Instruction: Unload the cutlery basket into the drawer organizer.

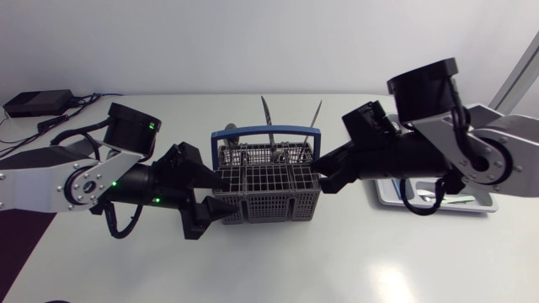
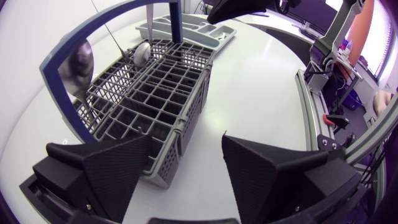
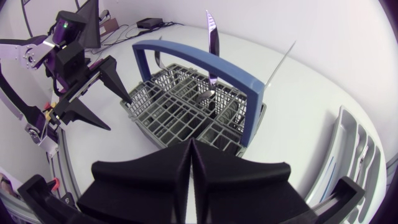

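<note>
A grey wire cutlery basket [image 1: 269, 189] with a blue handle [image 1: 269, 132] stands mid-table. A knife [image 1: 266, 114] and a thin utensil [image 1: 316, 112] stick up from its far side. The left wrist view also shows a spoon [image 2: 78, 62] in it. My left gripper [image 1: 221, 195] is open at the basket's left corner [image 2: 180, 124]; one finger is over the grid, the other outside the wall. My right gripper [image 1: 322, 179] is at the basket's right edge with its fingers [image 3: 186, 158] pressed together and nothing visible between them. The grey drawer organizer [image 1: 476, 204] lies at the right, partly under my right arm.
A black box [image 1: 34, 103] with cables sits at the back left corner. A dark mat [image 1: 17, 240] covers the table's left front. The organizer [image 2: 186, 28] is to the right of the basket.
</note>
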Motion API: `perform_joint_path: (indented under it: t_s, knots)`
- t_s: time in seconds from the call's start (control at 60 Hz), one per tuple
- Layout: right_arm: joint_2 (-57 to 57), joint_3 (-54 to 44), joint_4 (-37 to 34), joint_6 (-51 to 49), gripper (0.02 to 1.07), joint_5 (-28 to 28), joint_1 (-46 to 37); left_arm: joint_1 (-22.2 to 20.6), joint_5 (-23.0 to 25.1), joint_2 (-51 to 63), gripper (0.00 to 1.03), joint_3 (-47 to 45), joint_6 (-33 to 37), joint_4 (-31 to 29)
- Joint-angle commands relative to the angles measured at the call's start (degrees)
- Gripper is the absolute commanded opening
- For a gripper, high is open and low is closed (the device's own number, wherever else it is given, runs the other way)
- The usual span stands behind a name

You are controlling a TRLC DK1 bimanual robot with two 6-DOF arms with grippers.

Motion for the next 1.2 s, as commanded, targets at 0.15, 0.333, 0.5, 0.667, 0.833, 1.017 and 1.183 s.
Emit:
perform_joint_path:
  t_s: [0.15, 0.333, 0.5, 0.667, 0.833, 1.017, 1.183]
  knots:
    - [-4.5, -4.8, -3.8, -1.6, 0.08, -1.7, -0.3, 5.9, 0.2, -10.4, 0.92, 1.1, -0.6, -2.4]
    - [-7.0, -8.1, -5.2, -3.5, 0.08, -2.8, -0.3, 11.0, 0.3, -6.0, 0.65, 1.9, 2.5, -1.4]
    - [-6.7, -9.7, -5.5, -4.7, 0.08, -3.3, 0.4, 14.0, 0.3, 2.4, 0.24, 4.6, 1.3, 2.8]
    - [-3.2, -10.8, -4.0, -5.2, 0.08, -3.7, 3.1, 16.6, 0.3, 15.6, 0.23, 13.1, -1.5, 7.6]
    - [2.2, -10.7, 0.1, -4.8, 0.08, -3.3, 5.9, 16.8, 0.3, 25.3, 0.23, 20.9, -4.3, 9.1]
    - [8.7, -9.0, 4.0, -4.8, 0.08, -2.8, 6.6, 15.2, 0.3, 28.3, 0.23, 24.0, -6.0, 9.7]
    - [11.4, -7.0, 6.0, -4.5, 0.08, -0.8, 5.9, 13.2, 1.8, 27.7, 0.23, 21.8, -5.1, 9.7]
